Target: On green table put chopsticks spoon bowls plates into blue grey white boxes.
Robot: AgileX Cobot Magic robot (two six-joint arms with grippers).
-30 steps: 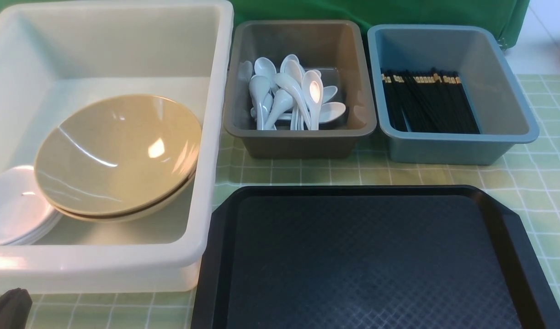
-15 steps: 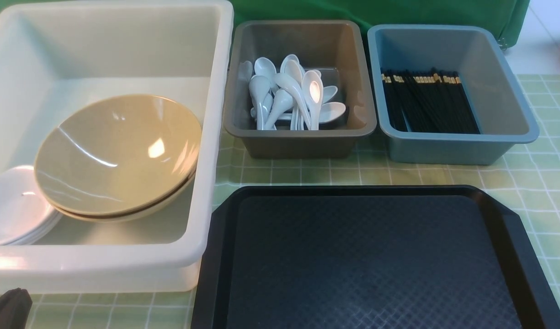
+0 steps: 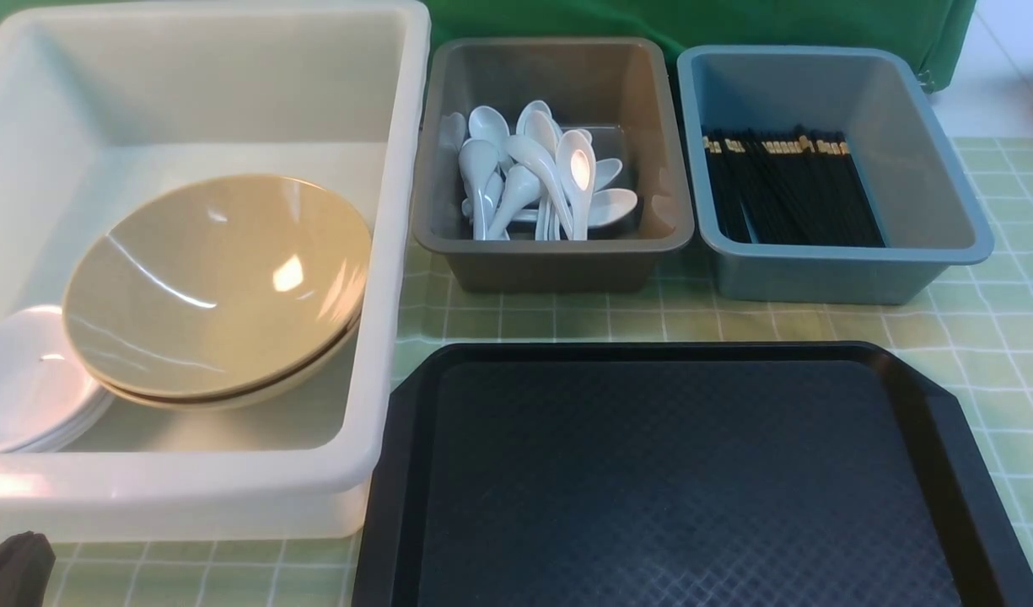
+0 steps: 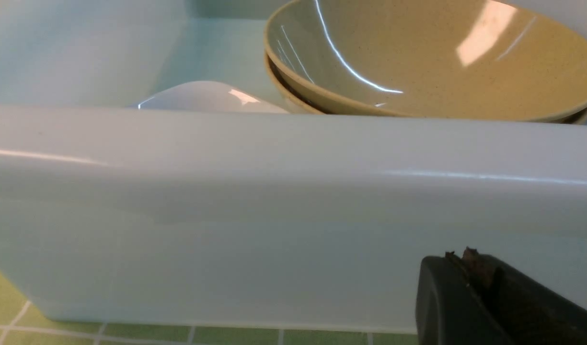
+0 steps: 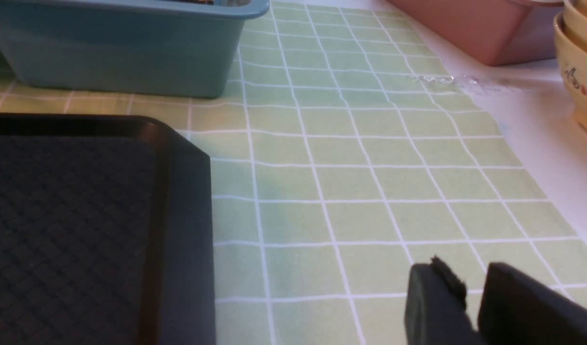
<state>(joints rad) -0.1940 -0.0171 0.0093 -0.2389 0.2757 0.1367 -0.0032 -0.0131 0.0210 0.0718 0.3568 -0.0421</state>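
Both grippers are low and hold nothing: my left gripper [image 4: 470, 268] has its jaws pressed together just beside the near wall of the white box [image 3: 229, 497], and my right gripper [image 5: 473, 287] shows only a narrow gap between its jaws over the table [image 3: 946, 329].

From big to small, on the front view as a clock. At 9 o'clock the white box holds two stacked bowls [image 3: 217, 282], and at 8 o'clock a pile of plates [image 3: 27, 388] lies partly under them. I judge both hard, glossy, slippery and breakable; I would grip the rim.

The tray [image 3: 676, 480] at 6 o'clock has nothing on it.

At 2 o'clock the chopsticks [image 3: 790, 190] lie in the blue box [image 3: 845, 270]: light and stiff, best taken at the middle.

At 12 o'clock the spoons [image 3: 537, 173] lie heaped in the grey box [image 3: 550, 265]; take the handle.
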